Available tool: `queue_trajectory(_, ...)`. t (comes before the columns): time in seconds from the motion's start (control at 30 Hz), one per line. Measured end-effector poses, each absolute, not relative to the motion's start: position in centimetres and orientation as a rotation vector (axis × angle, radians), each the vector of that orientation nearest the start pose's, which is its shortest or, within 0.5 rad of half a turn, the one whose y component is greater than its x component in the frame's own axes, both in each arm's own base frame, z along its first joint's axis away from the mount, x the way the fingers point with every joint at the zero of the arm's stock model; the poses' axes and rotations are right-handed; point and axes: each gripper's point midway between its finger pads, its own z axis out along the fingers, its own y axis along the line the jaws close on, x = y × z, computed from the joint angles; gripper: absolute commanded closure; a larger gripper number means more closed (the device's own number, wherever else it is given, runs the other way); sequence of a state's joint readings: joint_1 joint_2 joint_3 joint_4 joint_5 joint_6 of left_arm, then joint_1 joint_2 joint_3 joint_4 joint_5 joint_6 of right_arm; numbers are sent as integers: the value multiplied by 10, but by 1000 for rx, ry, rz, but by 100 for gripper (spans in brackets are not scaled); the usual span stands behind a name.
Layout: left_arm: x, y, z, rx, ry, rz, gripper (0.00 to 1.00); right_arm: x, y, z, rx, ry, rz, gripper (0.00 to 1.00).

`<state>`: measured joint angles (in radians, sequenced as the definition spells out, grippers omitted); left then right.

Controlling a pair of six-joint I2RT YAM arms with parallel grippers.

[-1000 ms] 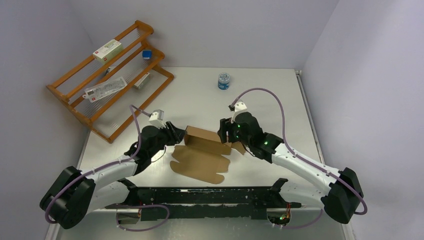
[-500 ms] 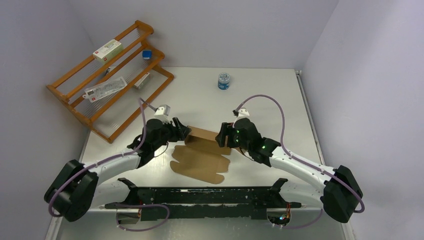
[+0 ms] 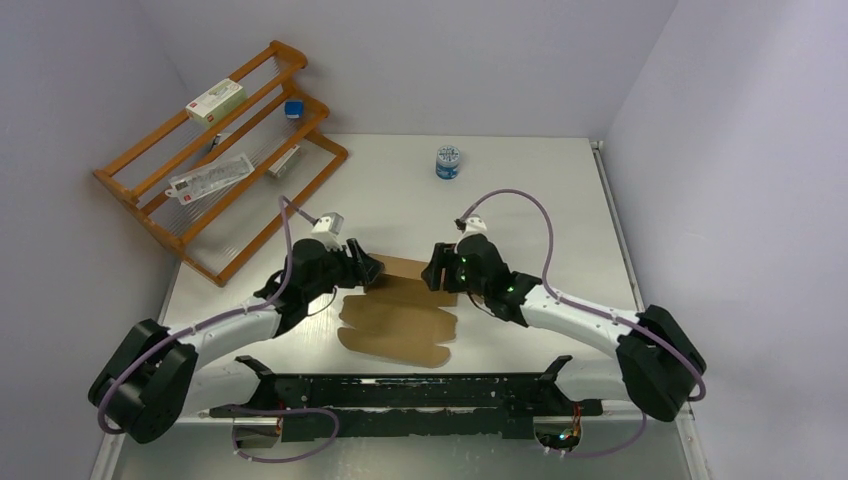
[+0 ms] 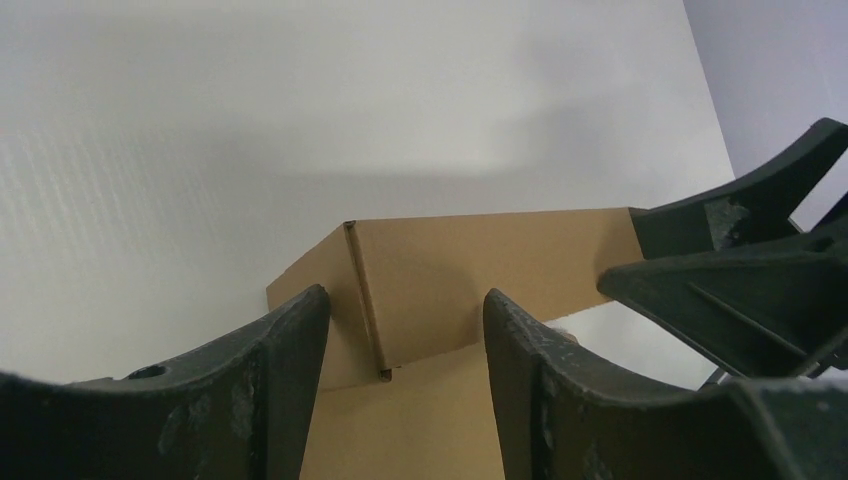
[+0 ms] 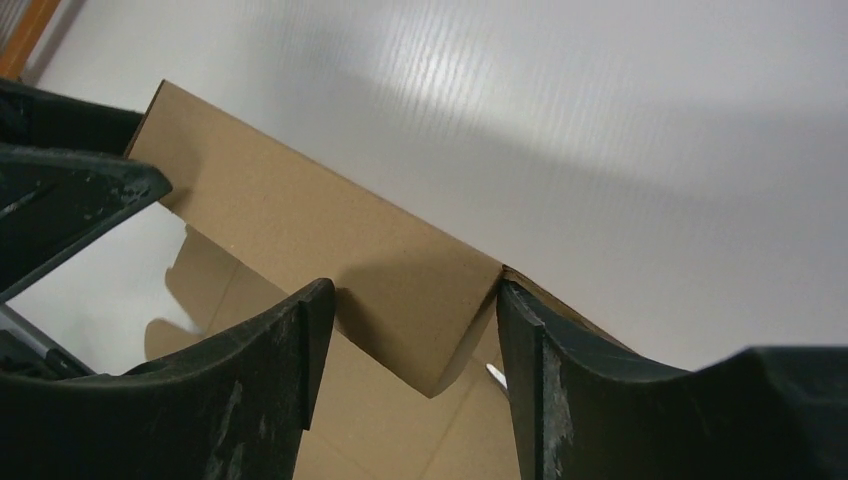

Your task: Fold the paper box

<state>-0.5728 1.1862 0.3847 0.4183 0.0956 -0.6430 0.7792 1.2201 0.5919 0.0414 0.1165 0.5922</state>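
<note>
Both of my claws have closed in on the paper box (image 3: 398,322) over the last second, and from above its rear wall now looks shorter between them than it did. My left claw (image 4: 405,310) has let its jaws out. They stand apart and grip nothing, with the wall's creased corner and its small end flap sitting just ahead in the gap. My right claw (image 5: 415,300) is also open and holds nothing. The other end of that wall reaches into the space between its fingers, close to the right finger, though I cannot tell if it touches.

The rest of the brown sheet lies flat on the table (image 3: 520,200), below and in front of both claws, with its near flaps unfolded. I judge that the wall is raised but not locked. The end flaps are now within reach on both sides, and tucking them in looks like the next step. With nothing pinching it, the wall could sag back.
</note>
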Motion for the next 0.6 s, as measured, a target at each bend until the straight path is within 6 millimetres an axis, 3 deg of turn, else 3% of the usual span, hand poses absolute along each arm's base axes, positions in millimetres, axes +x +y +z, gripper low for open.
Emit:
queue_trajectory(0.33,265,-203,103,-82,2030,-817,38,292,278,105,-159,2167,696,44)
queue_trajectory(0.47,265,-192,100,-125,2029,-772,37,311,291,113,-184,2139,729,43)
queue_trajectory(0.6,267,-183,102,-161,2017,-724,37,317,293,118,-208,2121,747,38)
